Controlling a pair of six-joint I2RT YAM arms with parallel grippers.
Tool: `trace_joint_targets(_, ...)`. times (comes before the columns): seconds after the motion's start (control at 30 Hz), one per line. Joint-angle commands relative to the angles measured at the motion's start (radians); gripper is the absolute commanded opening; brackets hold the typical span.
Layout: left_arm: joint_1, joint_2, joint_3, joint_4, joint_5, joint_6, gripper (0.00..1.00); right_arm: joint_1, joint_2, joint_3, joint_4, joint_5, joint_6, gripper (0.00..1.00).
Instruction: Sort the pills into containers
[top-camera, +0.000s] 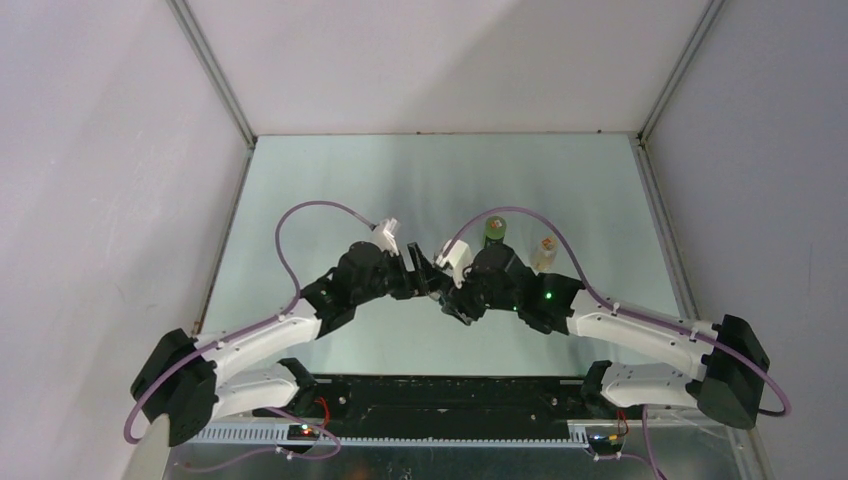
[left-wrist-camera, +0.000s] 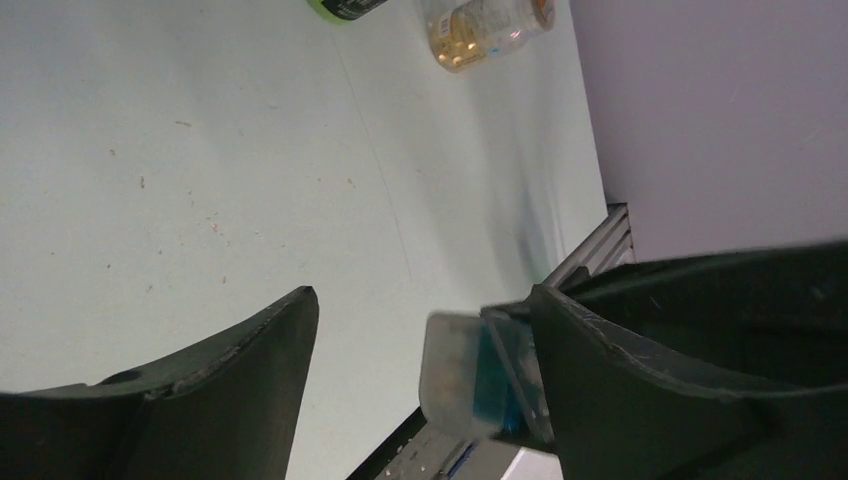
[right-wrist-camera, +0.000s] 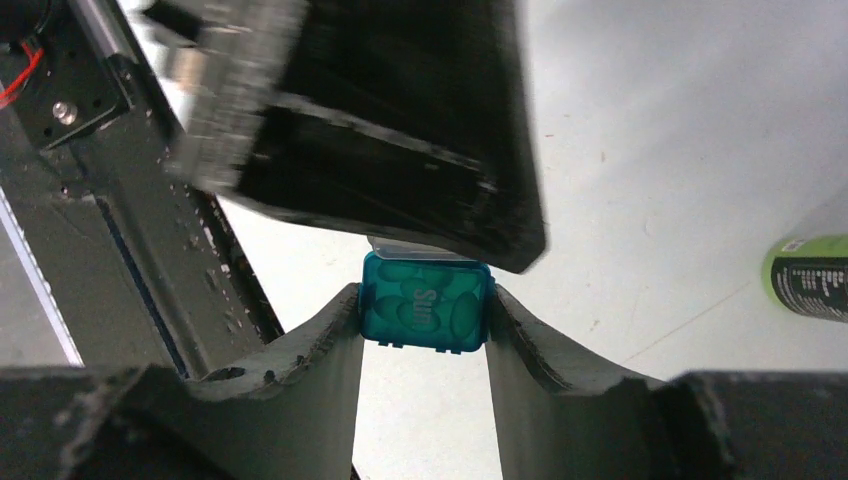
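My right gripper (right-wrist-camera: 425, 300) is shut on a small teal pill box (right-wrist-camera: 428, 305) marked "Sun", with oval pills showing through its wall. My left gripper (left-wrist-camera: 422, 300) is open, and the box (left-wrist-camera: 505, 390) with its clear lid (left-wrist-camera: 450, 375) swung out sits just inside its right finger. One left finger (right-wrist-camera: 400, 130) overlaps the box's far edge. The two grippers meet at mid-table (top-camera: 445, 285), where the box is hidden. The dark bottle with the lime-green top (top-camera: 494, 230) and the pale beige bottle with the orange top (top-camera: 545, 250) stand just behind the right gripper.
Both bottles show at the top edge of the left wrist view, the green-topped one (left-wrist-camera: 345, 8) and the beige one (left-wrist-camera: 485, 25). The green-topped bottle also shows at the right of the right wrist view (right-wrist-camera: 808, 275). A black rail (top-camera: 450, 395) runs along the table's near edge.
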Motion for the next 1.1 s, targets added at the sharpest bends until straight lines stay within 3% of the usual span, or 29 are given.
trace_joint_targets(0.0, 0.002, -0.067, -0.011, 0.054, -0.022, -0.034, 0.81, -0.057, -0.017, 0.043, 0.025, -0.023, 0.115, 0.27)
trace_joint_targets(0.27, -0.001, -0.13, -0.087, 0.238, -0.058, -0.16, 0.77, -0.124, -0.042, 0.043, 0.067, -0.108, 0.229, 0.26)
trace_joint_targets(0.63, -0.001, -0.131, -0.101, 0.262, -0.051, -0.199, 0.71, -0.162, -0.068, 0.043, 0.098, -0.134, 0.288, 0.26)
trace_joint_targets(1.07, 0.0, -0.139, -0.118, 0.314, -0.032, -0.238, 0.46, -0.18, -0.078, 0.043, 0.126, -0.131, 0.323, 0.24)
